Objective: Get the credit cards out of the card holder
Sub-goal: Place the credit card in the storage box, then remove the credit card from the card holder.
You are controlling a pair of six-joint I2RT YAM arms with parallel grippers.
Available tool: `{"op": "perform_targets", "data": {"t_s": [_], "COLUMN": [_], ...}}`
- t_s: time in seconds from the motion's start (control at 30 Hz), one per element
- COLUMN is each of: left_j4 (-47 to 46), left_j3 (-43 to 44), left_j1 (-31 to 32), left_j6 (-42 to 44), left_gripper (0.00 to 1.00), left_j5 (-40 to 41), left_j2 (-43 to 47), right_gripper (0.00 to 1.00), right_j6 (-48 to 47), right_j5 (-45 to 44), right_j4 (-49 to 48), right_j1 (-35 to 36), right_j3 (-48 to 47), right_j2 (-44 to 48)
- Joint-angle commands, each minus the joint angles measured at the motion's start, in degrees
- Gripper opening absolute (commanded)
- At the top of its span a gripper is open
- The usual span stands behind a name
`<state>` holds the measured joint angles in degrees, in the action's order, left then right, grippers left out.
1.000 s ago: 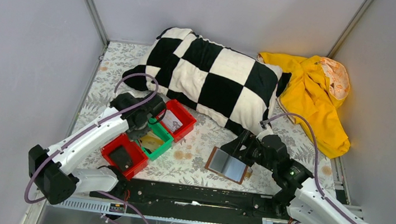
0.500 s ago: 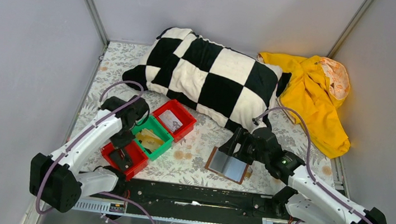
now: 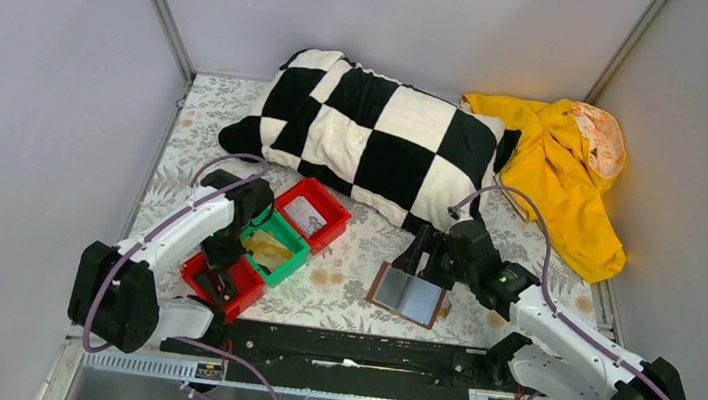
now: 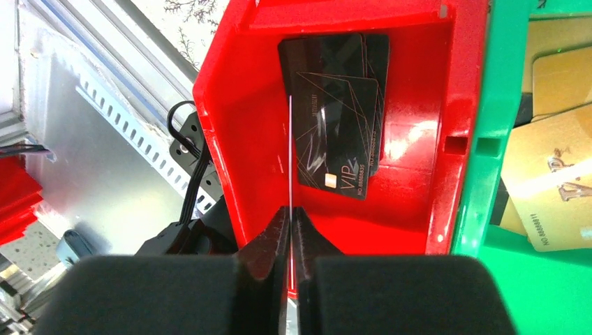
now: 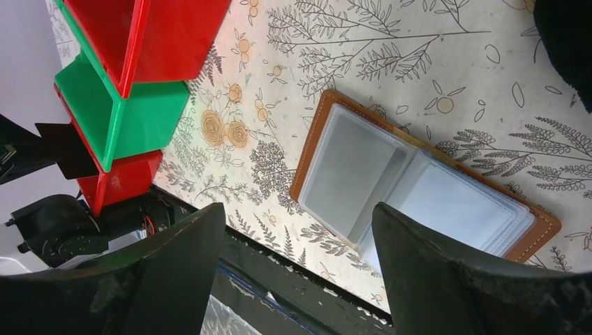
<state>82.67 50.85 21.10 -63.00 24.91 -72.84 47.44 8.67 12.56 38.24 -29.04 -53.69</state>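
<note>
Three bins [image 3: 333, 220], 8 o'clock: near red bin [image 4: 237, 139] holds black cards [image 4: 335, 132], green bin [image 4: 489, 139] gold cards [image 4: 551, 188]; left gripper [image 4: 290, 237] pinches one card [image 4: 290, 153]; right gripper [image 5: 297, 230] gapes above holder [image 5: 363, 174], 5 o'clock.

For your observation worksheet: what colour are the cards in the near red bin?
Black cards, best seen in the left wrist view.

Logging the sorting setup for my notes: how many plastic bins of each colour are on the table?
Red rectangular plastic bins: 2
Green rectangular plastic bin: 1
Total: 3
</note>
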Motion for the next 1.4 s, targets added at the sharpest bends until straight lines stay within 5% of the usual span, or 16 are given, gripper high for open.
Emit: {"op": "perform_targets", "data": {"t_s": [0.0,0.1,0.2,0.43,0.6,0.97,1.1,1.37], "left_j4": [0.76,0.28,0.0,-1.71,-16.23,-45.0,-57.99,-68.59], "left_j3": [0.19,0.37,1.05,10.52,14.94,13.28,10.62,4.54], "left_j1": [-0.19,-0.19,-0.18,-0.2,1.88,32.06,35.28,35.95], "left_j6": [-0.21,0.26,1.05,5.56,13.99,11.68,11.13,12.16], "left_gripper": [0.11,0.38,0.5,0.51,0.54,0.56,0.55,0.48], "left_j5": [-1.64,-2.58,-3.17,-3.47,-13.51,-27.11,-35.11,-37.41], "left_j2": [0.68,2.22,4.47,9.6,14.04,-1.25,-8.1,-16.03], "right_gripper": [0.84,0.84,0.84,0.84,0.84,0.75,0.53,0.29], "right_j6": [-1.8,-2.64,-2.94,-2.2,1.31,11.72,13.72,19.25], "right_j5": [1.51,2.1,2.16,-0.98,-5.6,-2.9,-0.77,0.77], "right_j4": [-1.21,-1.13,-1.21,1.69,6.68,1.54,-2.49,-14.88], "right_j1": [-0.69,-0.83,-0.89,-0.84,-0.88,-0.83,-0.79,-0.76], "right_j3": [-2.47,-2.91,-3.34,-4.15,-3.34,5.3,7.34,13.2], "right_j2": [0.02,-0.14,0.02,3.13,5.34,5.96,4.71,-0.5]}}
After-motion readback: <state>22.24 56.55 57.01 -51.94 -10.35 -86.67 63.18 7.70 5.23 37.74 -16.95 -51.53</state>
